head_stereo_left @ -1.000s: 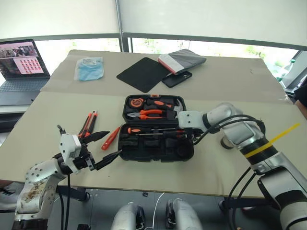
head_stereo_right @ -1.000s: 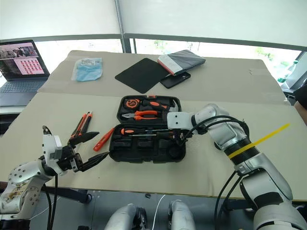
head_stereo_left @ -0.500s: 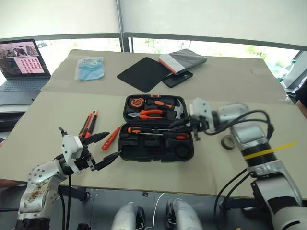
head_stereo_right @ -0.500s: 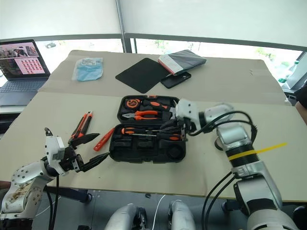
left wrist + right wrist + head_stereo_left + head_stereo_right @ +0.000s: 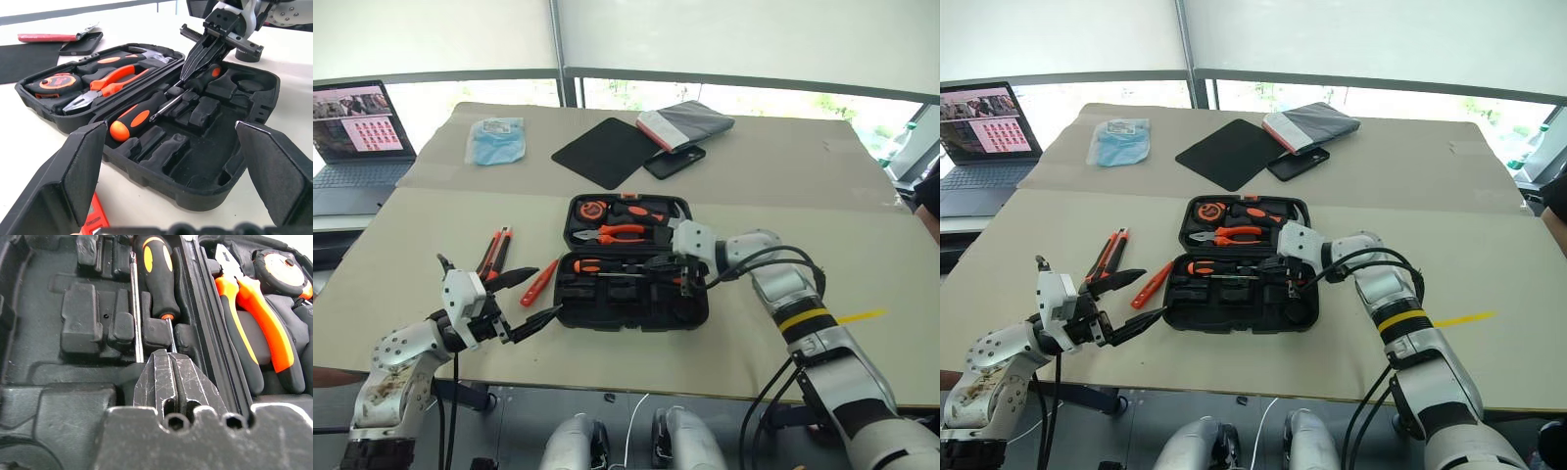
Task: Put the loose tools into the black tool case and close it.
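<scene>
You see a black tool case [image 5: 631, 292] on a beige counter [image 5: 822, 235], holding orange-and-black pliers [image 5: 617, 233] and a black-and-orange screwdriver [image 5: 138, 115]. Beside it lies a slim all-orange screwdriver [image 5: 538, 281]. Both end effectors are black.

The black tool case [image 5: 161, 161] is looking like matt moulded plastic with a fine grain. The screwdriver [image 5: 157, 276] is showing a smooth, slightly glossy handle and a bright metal shaft. The pliers [image 5: 254, 308] are wearing shiny orange grips. The right gripper [image 5: 175, 382] fingers are showing scratched dark metal.
</scene>
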Action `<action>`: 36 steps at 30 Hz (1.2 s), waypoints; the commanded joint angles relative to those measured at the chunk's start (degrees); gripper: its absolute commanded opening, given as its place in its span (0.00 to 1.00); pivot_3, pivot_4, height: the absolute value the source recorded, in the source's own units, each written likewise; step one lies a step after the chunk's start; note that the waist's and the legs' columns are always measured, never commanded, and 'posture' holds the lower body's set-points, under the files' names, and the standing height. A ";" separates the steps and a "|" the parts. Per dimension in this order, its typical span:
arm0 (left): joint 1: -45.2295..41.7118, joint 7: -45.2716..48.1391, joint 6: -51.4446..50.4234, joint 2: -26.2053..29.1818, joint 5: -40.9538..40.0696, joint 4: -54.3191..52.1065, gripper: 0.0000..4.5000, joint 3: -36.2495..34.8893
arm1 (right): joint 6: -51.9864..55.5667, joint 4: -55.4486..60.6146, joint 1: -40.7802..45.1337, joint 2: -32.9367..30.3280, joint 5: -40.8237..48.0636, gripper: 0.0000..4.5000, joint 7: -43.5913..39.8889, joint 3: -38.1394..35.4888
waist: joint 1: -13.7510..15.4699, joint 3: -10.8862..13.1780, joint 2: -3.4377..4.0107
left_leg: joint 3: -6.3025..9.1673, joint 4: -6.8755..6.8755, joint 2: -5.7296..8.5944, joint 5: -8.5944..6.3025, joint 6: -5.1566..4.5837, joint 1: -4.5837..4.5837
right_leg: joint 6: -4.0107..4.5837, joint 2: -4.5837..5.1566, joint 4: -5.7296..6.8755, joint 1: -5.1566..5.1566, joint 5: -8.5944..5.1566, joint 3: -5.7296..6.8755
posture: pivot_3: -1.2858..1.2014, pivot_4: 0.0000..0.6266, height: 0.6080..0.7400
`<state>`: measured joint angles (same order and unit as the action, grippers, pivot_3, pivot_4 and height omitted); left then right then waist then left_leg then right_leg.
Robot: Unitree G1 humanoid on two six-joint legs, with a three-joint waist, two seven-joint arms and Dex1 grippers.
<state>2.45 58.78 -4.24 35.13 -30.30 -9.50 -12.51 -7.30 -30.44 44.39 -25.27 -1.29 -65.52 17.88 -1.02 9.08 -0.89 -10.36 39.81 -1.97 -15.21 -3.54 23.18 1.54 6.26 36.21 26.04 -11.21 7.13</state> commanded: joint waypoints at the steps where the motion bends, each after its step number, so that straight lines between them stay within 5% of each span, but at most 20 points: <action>1: 0.84 -1.41 -0.82 0.85 -0.37 -2.82 1.00 -1.62 | -1.58 0.32 -1.93 1.36 -4.34 0.00 -0.19 4.70 | -0.05 -0.02 0.01 | 0.00 -0.01 0.00 0.00 0.00 0.00 | 0.00 0.01 0.00 0.00 0.00 -0.01 | 0.52 0.24 1.00; 7: 1.89 -2.63 -1.43 0.99 -0.74 -4.04 1.00 -2.22 | -4.99 1.38 -3.26 2.88 -7.16 0.00 1.66 6.06 | -0.90 -0.06 0.00 | -0.03 -0.10 -0.06 0.05 0.10 -0.13 | 0.01 -0.02 0.04 -0.02 -0.07 -0.04 | 0.52 0.24 1.00; 12: 3.88 -5.25 -0.73 0.80 0.05 -3.00 1.00 -5.54 | -4.20 3.48 -2.93 4.03 -0.13 0.00 5.45 -2.23 | -1.70 -0.06 0.00 | -0.04 -0.15 -0.13 0.10 0.21 -0.27 | 0.07 -0.08 0.12 -0.09 -0.13 -0.05 | 0.52 0.24 1.00; 18: 10.47 -7.59 -0.83 2.41 -0.57 1.61 1.00 -16.83 | -3.42 16.64 -9.43 -1.66 15.30 0.41 -2.67 -11.49 | -1.28 -0.02 0.02 | -0.04 -0.15 -0.22 0.15 0.26 -0.09 | 0.21 -0.10 0.15 0.10 -0.10 -0.03 | 0.52 0.24 1.00; 26: 21.15 -10.82 -6.38 3.86 -1.64 4.01 1.00 -29.85 | 1.94 29.56 -25.23 -9.12 22.34 0.99 0.50 -21.92 | 0.08 -0.02 -0.02 | 0.03 -0.15 -0.22 -0.05 0.08 0.00 | 0.12 0.15 -0.08 0.14 -0.15 0.05 | 0.52 0.24 1.00; 36: 18.29 -13.16 -24.57 9.48 -6.95 -5.93 1.00 -24.88 | 2.36 34.18 -33.04 -10.92 28.80 0.99 -2.96 -24.43 | 1.03 -0.01 -0.02 | 0.09 -0.13 -0.21 -0.28 -0.28 -0.02 | 0.37 0.15 -0.15 0.11 -0.33 0.07 | 0.52 0.24 1.00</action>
<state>22.43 47.76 -24.47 43.14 -35.63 -11.19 -38.98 -5.42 -0.08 10.17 -36.30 25.19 -68.73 -5.34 0.01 9.07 -0.90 -10.27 39.68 -2.18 -15.46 -3.77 23.17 1.90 6.42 36.08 26.15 -11.53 7.19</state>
